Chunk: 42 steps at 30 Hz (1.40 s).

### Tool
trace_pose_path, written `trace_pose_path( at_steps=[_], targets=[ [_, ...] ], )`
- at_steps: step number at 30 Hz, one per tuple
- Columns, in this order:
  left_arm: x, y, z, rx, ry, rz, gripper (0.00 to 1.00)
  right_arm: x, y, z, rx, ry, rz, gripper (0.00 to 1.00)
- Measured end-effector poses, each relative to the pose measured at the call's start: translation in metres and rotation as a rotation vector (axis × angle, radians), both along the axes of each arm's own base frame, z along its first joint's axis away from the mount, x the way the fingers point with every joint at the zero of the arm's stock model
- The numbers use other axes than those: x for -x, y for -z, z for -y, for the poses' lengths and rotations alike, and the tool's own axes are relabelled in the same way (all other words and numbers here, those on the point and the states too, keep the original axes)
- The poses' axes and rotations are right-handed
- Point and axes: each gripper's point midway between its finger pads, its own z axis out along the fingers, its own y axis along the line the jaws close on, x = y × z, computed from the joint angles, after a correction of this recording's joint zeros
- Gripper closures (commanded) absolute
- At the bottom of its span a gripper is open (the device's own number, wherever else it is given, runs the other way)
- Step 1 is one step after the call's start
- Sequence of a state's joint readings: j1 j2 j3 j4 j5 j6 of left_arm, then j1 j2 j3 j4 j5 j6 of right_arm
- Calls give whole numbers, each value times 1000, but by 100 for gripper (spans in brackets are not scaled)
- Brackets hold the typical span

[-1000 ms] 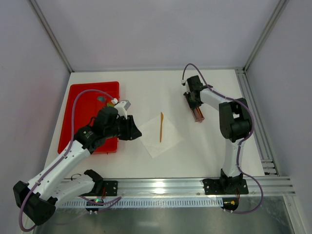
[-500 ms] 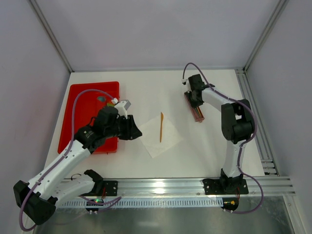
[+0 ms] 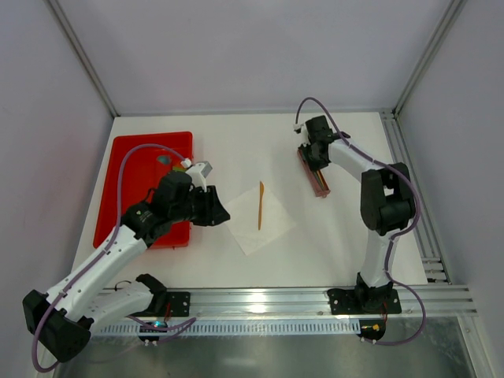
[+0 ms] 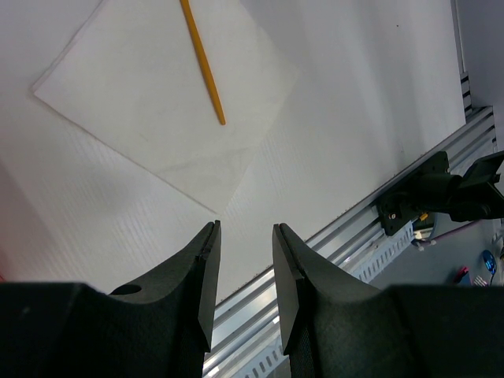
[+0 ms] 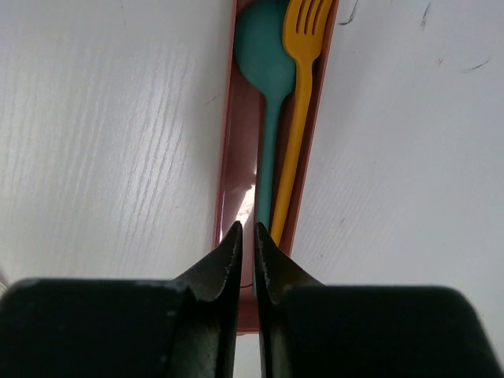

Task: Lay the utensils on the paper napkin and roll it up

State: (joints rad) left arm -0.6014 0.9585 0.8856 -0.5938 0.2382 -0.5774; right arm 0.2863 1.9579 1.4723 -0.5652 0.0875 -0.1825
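Note:
The white paper napkin lies as a diamond in mid-table, with one slender orange utensil lying on it. Both also show in the left wrist view, the napkin and the utensil. My left gripper hovers just left of the napkin, open, with nothing between its fingers. My right gripper is just above a reddish-brown case that holds a teal spoon and an orange-yellow fork. Its jaws are nearly together; the spoon's handle runs under the right finger.
A red tray sits at the left, partly under my left arm, with a small green thing in it. The reddish-brown case lies at the right. An aluminium rail runs along the near edge.
My right arm has shifted slightly back and to the right over the case, and its jaws have drawn closer together. The left arm, napkin and orange utensil have not moved.

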Motion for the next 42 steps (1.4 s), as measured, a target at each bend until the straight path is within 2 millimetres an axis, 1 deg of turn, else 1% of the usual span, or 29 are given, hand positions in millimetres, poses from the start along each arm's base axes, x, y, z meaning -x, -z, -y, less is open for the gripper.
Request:
trace_pose_path(
  at_steps=[3, 6, 11, 14, 22, 30, 32, 37, 39, 42],
  targets=[
    [0, 0, 0, 0, 0, 0, 63, -9, 1, -3, -2, -1, 8, 80],
    [0, 0, 0, 1, 1, 0, 63, -14, 6, -4, 0, -1, 3, 79],
    [1, 0, 1, 4, 5, -1, 63, -18, 23, -4, 13, 3, -23, 76],
    [1, 0, 1, 5, 7, -2, 63, -17, 34, -3, 21, 5, -43, 76],
    [4, 2, 5, 12, 32, -22, 63, -20, 35, -4, 20, 6, -35, 76],
    [8, 1, 9, 30, 60, -36, 63, -16, 32, -4, 13, 7, -45, 76],
    [8, 1, 10, 34, 65, -37, 63, -16, 26, -5, 9, 9, -38, 76],
    [10, -1, 12, 43, 78, -39, 63, -18, 3, -5, -3, 18, 5, 76],
    [10, -1, 13, 45, 81, -41, 63, -19, -1, -3, 1, 26, 16, 76],
    [11, -1, 13, 46, 85, -40, 63, -18, -1, 0, 15, 39, 18, 76]
  ],
)
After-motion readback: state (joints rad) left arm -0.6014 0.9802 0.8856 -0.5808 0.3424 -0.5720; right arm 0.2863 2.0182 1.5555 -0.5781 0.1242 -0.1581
